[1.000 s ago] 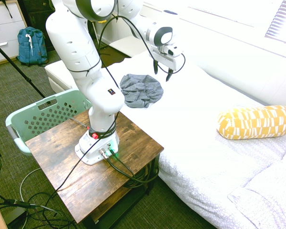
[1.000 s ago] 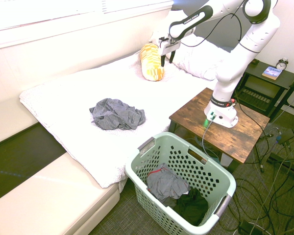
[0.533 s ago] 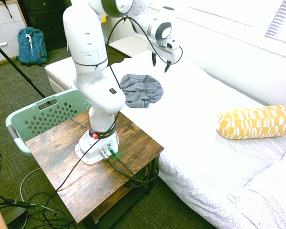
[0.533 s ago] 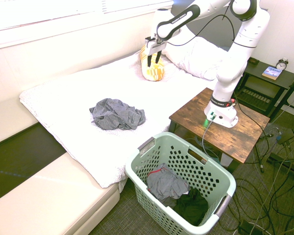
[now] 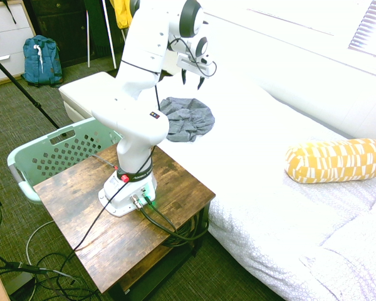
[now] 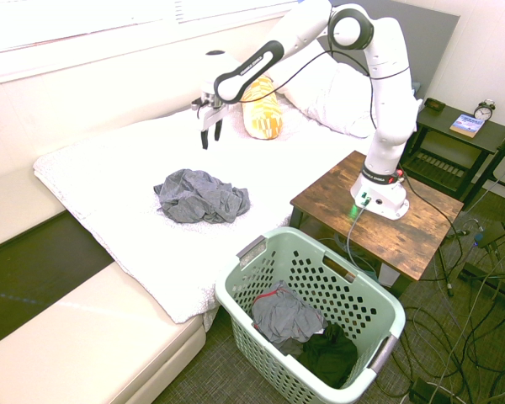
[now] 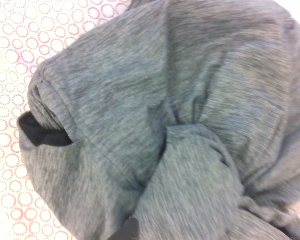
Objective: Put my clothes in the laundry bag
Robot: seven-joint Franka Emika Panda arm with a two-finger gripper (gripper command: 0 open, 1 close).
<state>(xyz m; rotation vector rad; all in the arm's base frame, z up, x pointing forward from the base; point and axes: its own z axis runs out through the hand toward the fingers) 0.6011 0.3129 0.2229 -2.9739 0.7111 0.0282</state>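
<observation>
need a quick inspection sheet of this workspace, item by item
surface: white bed with a dotted cover; bare wooden side table beside it
job's things: rumpled grey clothes lie on the bed, untouched; mint laundry basket stands on the floor by the table, already holding grey and dark garments
clutter: yellow patterned bolster and white pillow on the bed
claw: claw open, empty, pointing down above the clothes, clear of them
cables: rig only, left out of this sheet
surroundings: blue backpack on the carpet, nightstand with a clock and a book
</observation>
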